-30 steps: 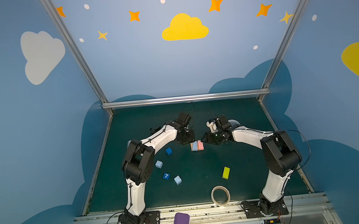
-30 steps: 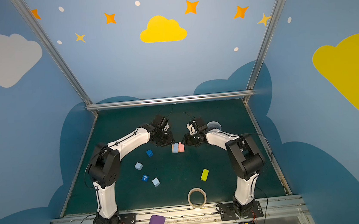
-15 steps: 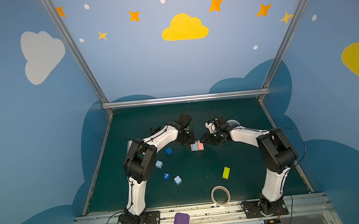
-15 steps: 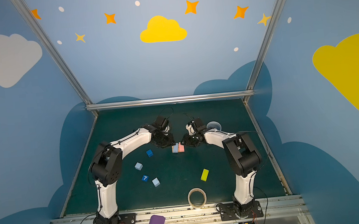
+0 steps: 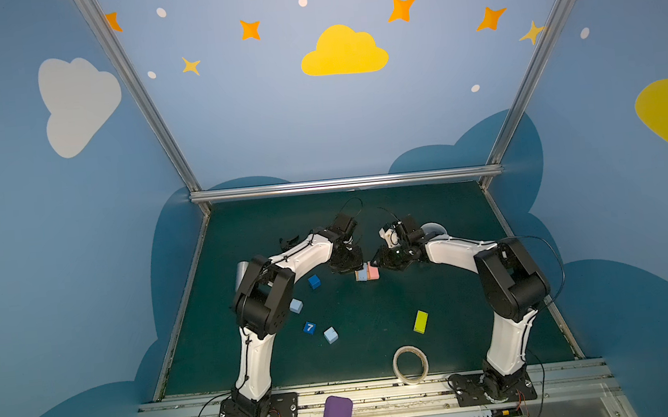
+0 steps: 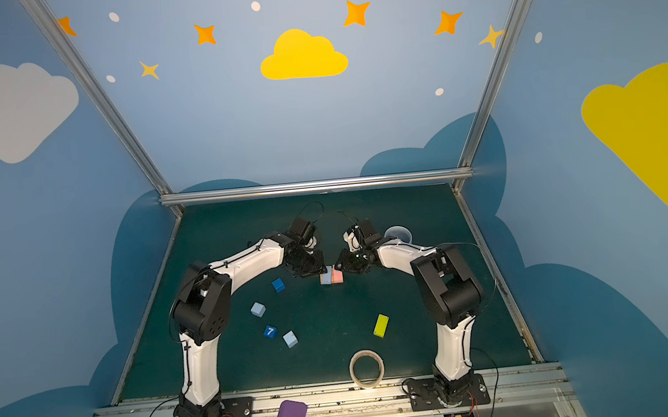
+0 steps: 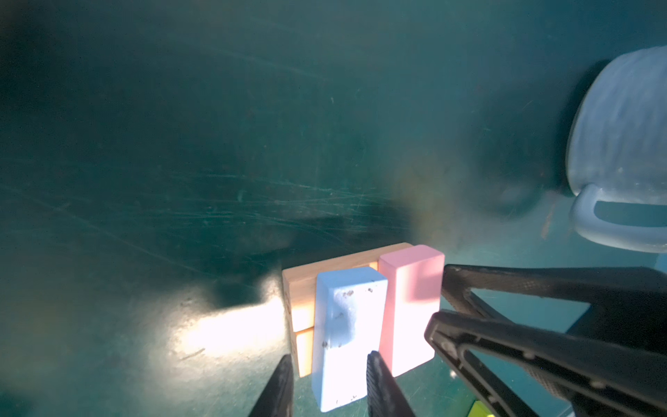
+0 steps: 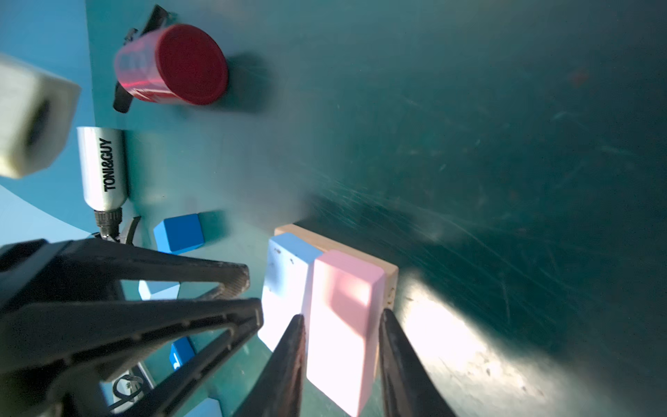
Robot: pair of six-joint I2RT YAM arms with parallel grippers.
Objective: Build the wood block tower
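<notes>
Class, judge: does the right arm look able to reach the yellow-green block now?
Probably yes: the yellow-green block lies alone on the mat on that arm's side, nothing between.

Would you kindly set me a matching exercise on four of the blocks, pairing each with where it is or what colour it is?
Things:
1. light-blue flat block
2. pink flat block
3. yellow-green block
4. cube marked 7

Descriptions:
A. lying alone near the tape roll
B. straddled by the right hand
C. dark blue, loose on the mat
D. straddled by the left hand

Pairs: 1-D, 2-B, 3-A, 4-C.
</notes>
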